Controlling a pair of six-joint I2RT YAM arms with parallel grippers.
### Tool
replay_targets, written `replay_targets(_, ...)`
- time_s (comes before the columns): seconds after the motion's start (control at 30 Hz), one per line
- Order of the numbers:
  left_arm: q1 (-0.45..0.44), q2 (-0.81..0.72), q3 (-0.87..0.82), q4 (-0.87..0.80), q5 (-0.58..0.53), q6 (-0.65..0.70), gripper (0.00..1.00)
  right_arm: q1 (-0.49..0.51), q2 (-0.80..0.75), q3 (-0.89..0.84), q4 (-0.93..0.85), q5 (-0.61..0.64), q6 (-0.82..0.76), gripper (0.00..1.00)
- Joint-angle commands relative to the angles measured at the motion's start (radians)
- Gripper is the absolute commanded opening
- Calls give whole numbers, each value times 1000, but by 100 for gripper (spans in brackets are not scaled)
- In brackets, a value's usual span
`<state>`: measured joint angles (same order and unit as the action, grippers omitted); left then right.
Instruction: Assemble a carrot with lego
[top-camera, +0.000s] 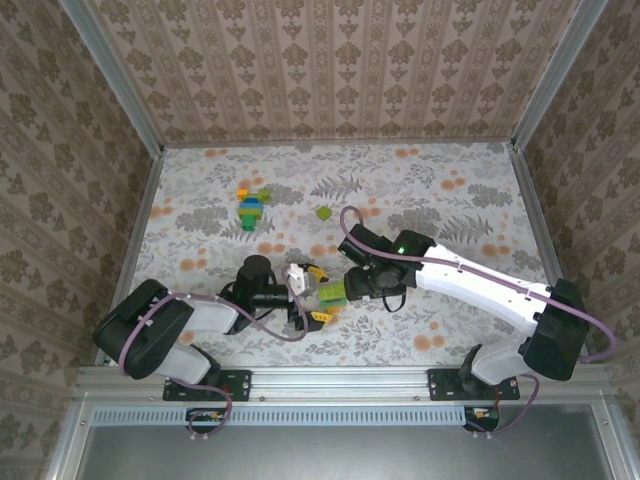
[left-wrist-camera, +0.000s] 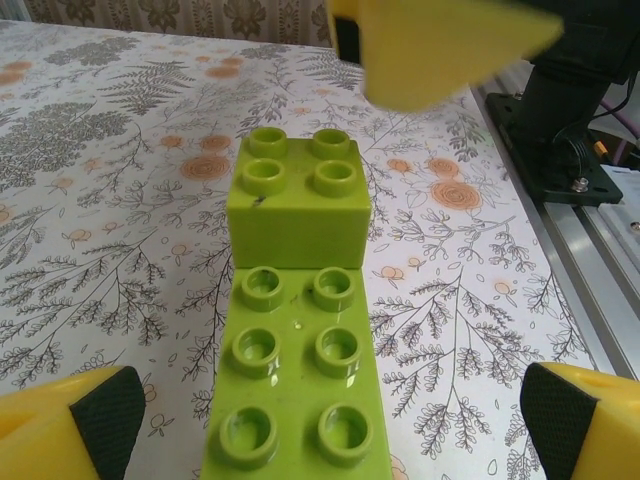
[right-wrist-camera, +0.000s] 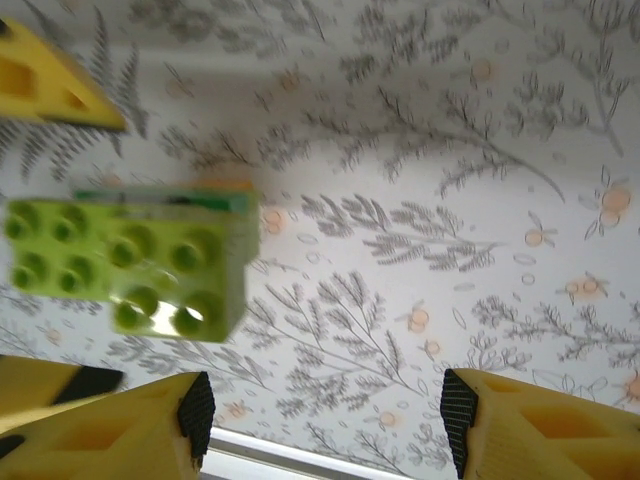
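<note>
The lime-green lego of the carrot (left-wrist-camera: 296, 385) lies on the table as a long studded brick with a 2x2 brick (left-wrist-camera: 298, 205) on its far end. My left gripper (left-wrist-camera: 330, 425) is open, its pads (left-wrist-camera: 103, 420) wide on either side of the long brick and touching nothing. In the top view the build (top-camera: 332, 293) sits between my left gripper (top-camera: 310, 294) and my right gripper (top-camera: 349, 289). From the right wrist, the lime bricks (right-wrist-camera: 130, 262) lie left of my right gripper (right-wrist-camera: 325, 412), which is open with only table between its fingers. A dark green and orange edge shows behind the bricks.
A build of yellow, green and blue bricks (top-camera: 252, 205) and a loose lime brick (top-camera: 324, 212) lie farther back on the floral table. The metal rail (left-wrist-camera: 585, 240) runs along the near edge. The right gripper's yellow finger (left-wrist-camera: 440, 45) hangs just above the 2x2 brick.
</note>
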<state>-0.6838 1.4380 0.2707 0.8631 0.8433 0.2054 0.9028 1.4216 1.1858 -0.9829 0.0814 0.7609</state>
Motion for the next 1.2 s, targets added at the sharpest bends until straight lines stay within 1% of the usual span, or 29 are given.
replay_targets(0.0, 12, -19, -8, 32, 50, -26, 100, 19, -24, -56, 22, -55, 18, 64)
replay_targets(0.23, 15, -23, -6, 26, 56, -30, 100, 31, 1, -114, 81, -73, 42, 64)
replay_targets(0.4, 17, -39, -10, 27, 68, -32, 100, 29, 30, -92, 55, -16, 44, 64)
replay_targets(0.73, 18, -30, -8, 28, 59, -28, 100, -16, 49, -69, 23, 54, 31, 64)
replay_targets(0.9, 23, -15, -4, 35, 29, -31, 100, -49, 57, -61, 38, 57, 6, 64)
replay_targets(1.0, 34, -10, -17, 76, -2, -46, 100, -61, 80, -40, 39, 57, -15, 64)
replay_targets(1.17, 53, -1, -33, 127, -5, -65, 100, -85, 117, -16, 45, 57, -47, 64)
